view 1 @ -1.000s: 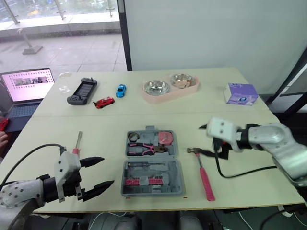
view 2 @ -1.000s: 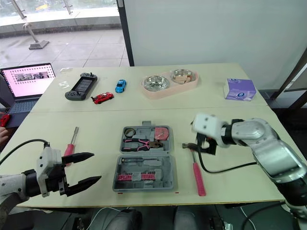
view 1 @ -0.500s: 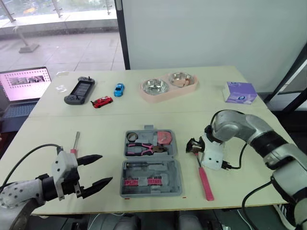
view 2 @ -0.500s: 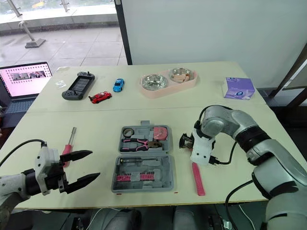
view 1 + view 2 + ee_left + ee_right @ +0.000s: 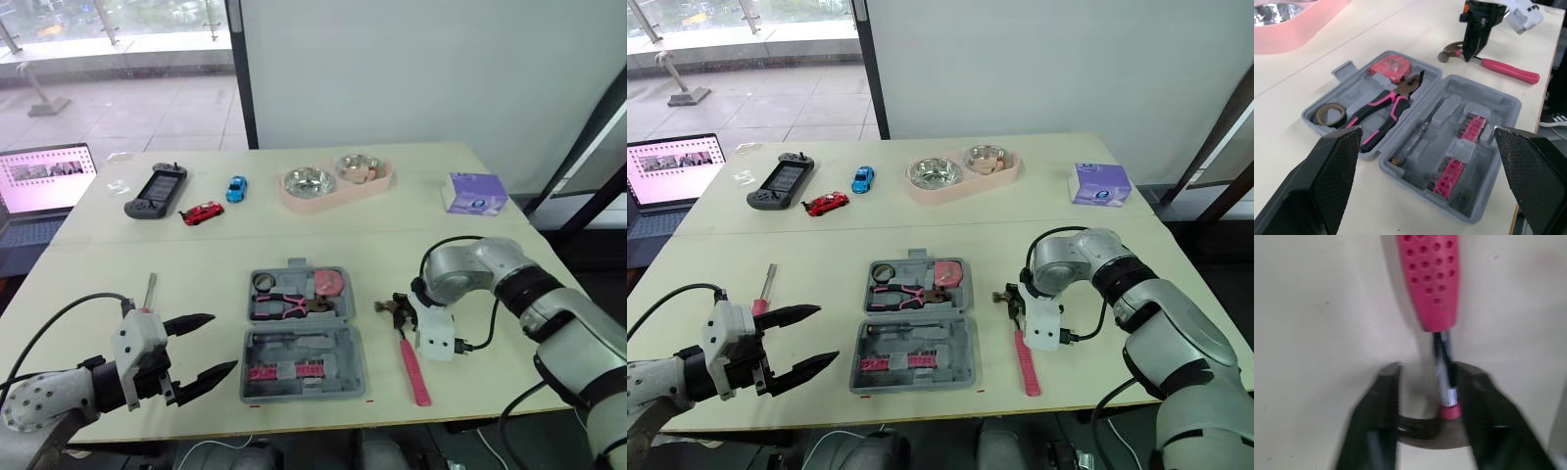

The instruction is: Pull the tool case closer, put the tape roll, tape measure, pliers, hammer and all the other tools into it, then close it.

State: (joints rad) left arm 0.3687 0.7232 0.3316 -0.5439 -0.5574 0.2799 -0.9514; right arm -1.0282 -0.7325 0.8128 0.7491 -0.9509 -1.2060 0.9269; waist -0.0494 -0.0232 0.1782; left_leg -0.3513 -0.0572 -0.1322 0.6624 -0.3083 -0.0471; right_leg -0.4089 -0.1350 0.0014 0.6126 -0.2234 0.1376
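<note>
Grey plastic tool case lying open, pink-handled pliers inside. At its 3 o'clock, pink-handled hammer, right gripper fingers apart astride its neck. Spread wide: left gripper.

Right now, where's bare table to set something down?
Bare: the strip between the tool case and the back row, red toy car to pink bowls, and the patch in front of the tissue box. Crowded: around the hammer beside the case, where the right pincer hangs.

Pale table across centre; white wall upper right; daylit window upper left, dark frame btwn them.
</note>
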